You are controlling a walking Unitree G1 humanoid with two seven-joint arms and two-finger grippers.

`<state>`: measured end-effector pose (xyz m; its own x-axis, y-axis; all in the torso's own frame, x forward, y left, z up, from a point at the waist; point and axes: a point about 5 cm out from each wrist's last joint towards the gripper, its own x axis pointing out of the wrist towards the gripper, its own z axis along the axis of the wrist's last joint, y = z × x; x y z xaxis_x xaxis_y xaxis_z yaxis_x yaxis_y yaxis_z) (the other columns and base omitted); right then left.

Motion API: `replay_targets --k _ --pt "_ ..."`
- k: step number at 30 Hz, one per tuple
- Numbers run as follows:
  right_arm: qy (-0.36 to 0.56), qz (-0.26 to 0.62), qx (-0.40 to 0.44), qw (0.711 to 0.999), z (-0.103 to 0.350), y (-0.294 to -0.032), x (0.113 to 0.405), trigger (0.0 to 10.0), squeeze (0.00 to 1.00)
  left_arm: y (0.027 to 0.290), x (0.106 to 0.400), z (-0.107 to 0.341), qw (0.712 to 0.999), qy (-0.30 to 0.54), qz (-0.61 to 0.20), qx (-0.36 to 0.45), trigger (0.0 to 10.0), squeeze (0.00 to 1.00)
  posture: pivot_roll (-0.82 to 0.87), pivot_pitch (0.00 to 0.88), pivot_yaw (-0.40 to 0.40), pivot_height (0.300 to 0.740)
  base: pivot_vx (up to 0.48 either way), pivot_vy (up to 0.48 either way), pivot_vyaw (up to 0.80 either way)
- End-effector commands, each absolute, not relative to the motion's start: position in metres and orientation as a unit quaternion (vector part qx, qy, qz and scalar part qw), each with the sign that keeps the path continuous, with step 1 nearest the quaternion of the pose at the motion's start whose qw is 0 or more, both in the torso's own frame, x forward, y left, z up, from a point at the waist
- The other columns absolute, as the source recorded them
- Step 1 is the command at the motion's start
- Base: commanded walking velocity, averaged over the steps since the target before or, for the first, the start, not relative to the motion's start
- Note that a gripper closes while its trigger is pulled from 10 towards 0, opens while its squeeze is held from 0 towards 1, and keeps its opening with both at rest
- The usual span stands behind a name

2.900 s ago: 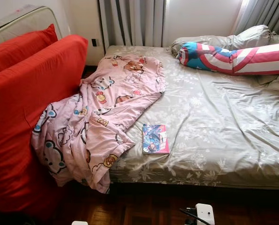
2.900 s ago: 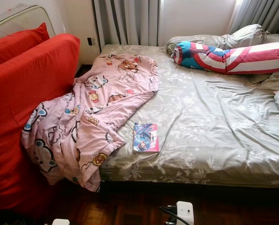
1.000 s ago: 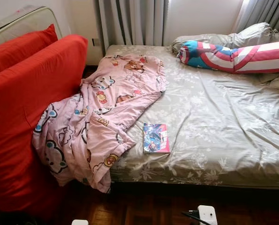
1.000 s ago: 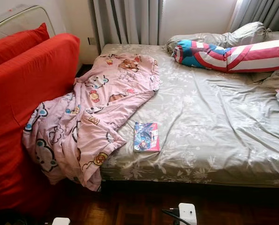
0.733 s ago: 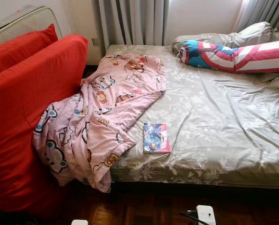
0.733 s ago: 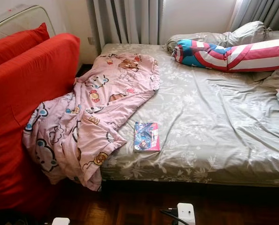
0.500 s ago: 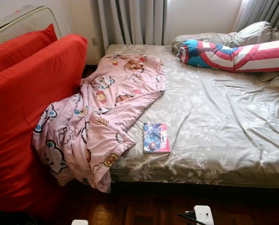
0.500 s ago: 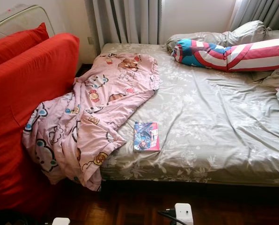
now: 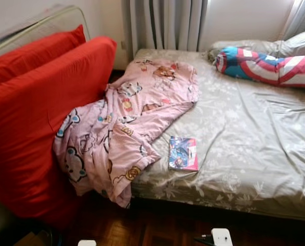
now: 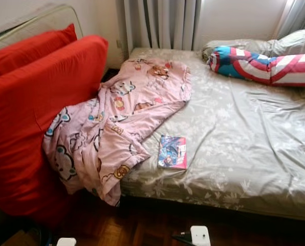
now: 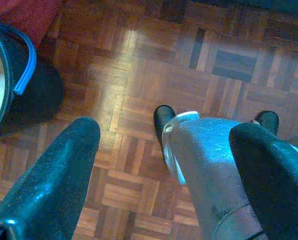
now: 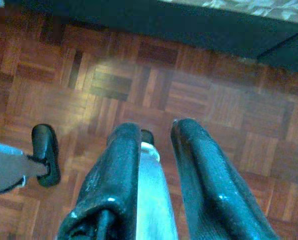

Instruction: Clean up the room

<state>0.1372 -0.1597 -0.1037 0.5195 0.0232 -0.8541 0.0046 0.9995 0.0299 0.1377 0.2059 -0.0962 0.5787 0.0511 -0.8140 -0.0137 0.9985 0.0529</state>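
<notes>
Lying flat on the grey floral bedsheet (image 9: 255, 138) near the bed's front edge is a small book with a blue and pink cover (image 9: 183, 153), just beside the lower fold of a pink cartoon-print blanket (image 9: 127, 123). That blanket is crumpled across the bed's left part and spills over the left corner toward the floor, where it leans against a large red cushion (image 9: 45, 113) standing upright at the bedside. A second red cushion (image 9: 35, 51) stands behind the first, with a pale metal-framed headboard-like panel (image 9: 40, 23) behind it. At the far side of the bed a long bolster printed in red, white and blue (image 9: 267, 64) lies across grey pillows (image 9: 255, 47), and grey curtains (image 9: 165, 23) hang on the wall beyond. The dark parquet floor (image 11: 139, 75) lies between the robot and the bed.

Both arms hang low over this floor. The left gripper (image 11: 164, 155) has its black fingers spread wide apart, holding nothing; a dark bucket with a blue rim (image 11: 14, 75) stands on the floor close to it, and the robot's silver leg and black foot (image 11: 199, 155) show between the fingers. The right gripper (image 12: 156, 145) has its fingers drawn near each other with a narrow gap, empty, pointing at the floor before the dark base of the bed (image 12: 189, 25).
</notes>
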Motion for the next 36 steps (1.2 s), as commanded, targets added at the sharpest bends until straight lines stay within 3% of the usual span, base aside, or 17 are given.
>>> replay_targets --k 1,8,16,21,36 --pt "0.494 0.011 0.013 0.869 -0.106 -0.158 0.128 10.0 0.0 0.207 0.131 -0.099 0.881 0.473 0.018 0.019 10.0 0.0 -0.07 0.05 -0.005 0.74 0.259 0.0 0.0" --pt "0.502 0.017 0.008 0.865 -0.11 -0.159 0.112 10.0 0.0 0.207 0.131 -0.099 0.881 0.473 0.018 0.018 10.0 0.0 -0.07 0.051 -0.005 0.74 0.262 0.0 0.0" --pt "0.489 0.032 -0.001 0.871 -0.107 -0.158 0.125 10.0 0.0 0.206 0.131 -0.099 0.881 0.473 0.018 0.017 10.0 0.0 -0.07 0.052 -0.007 0.74 0.274 0.0 0.0" --pt "0.485 0.027 0.003 0.874 -0.106 -0.159 0.126 10.0 0.0 0.206 0.131 -0.099 0.881 0.473 0.017 0.016 10.0 0.0 -0.07 0.052 -0.006 0.74 0.274 0.0 0.68" --pt "0.461 0.01 0.024 0.887 -0.099 -0.16 0.148 10.0 0.0 0.207 0.131 -0.099 0.882 0.47 0.018 0.015 10.0 0.0 -0.07 0.053 -0.006 0.74 0.277 0.0 0.0"
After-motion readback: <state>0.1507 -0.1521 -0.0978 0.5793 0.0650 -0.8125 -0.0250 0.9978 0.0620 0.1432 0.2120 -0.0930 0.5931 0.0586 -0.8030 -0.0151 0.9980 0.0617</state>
